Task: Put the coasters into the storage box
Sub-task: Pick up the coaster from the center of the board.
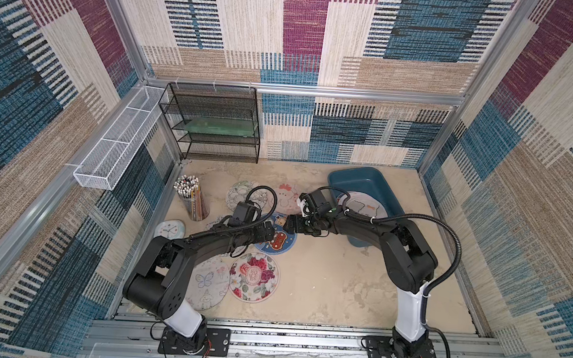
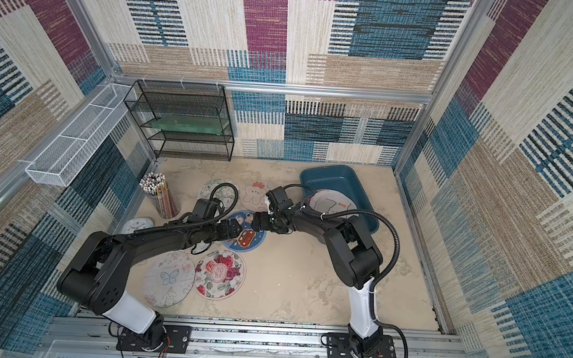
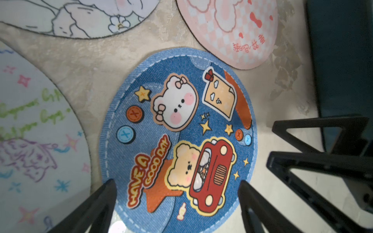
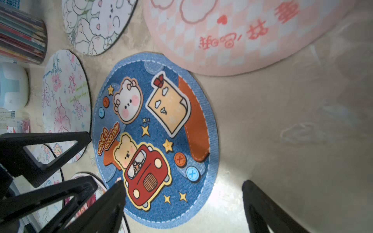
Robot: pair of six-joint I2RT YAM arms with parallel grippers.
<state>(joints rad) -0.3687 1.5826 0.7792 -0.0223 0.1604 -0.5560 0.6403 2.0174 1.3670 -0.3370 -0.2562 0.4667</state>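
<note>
Hovering low over the blue coaster [image 1: 276, 240] at centre frame in both top views, one arm reaching in from the left of the picture and one from the right. Lies flat on the desk [image 1: 340, 278], well apart from the storage box [image 1: 359, 171] at upper right.

Shows the left jaws released and empty in the left wrist view, straddling one edge of the blue coaster [image 3: 177, 137]. Same for the right jaws: released, gripping nothing, poised at the opposite edge.

Probably doubling up because of the thinness: hard to pinch something so flat off a bare desk, so likely pinning one side and lifting the other.

Already holds one pale coaster [image 1: 363, 203] in that box. Still out on the desk: pink coaster [image 1: 287, 195], flower coaster [image 1: 253, 277], butterfly coaster [image 1: 208, 282].
</note>
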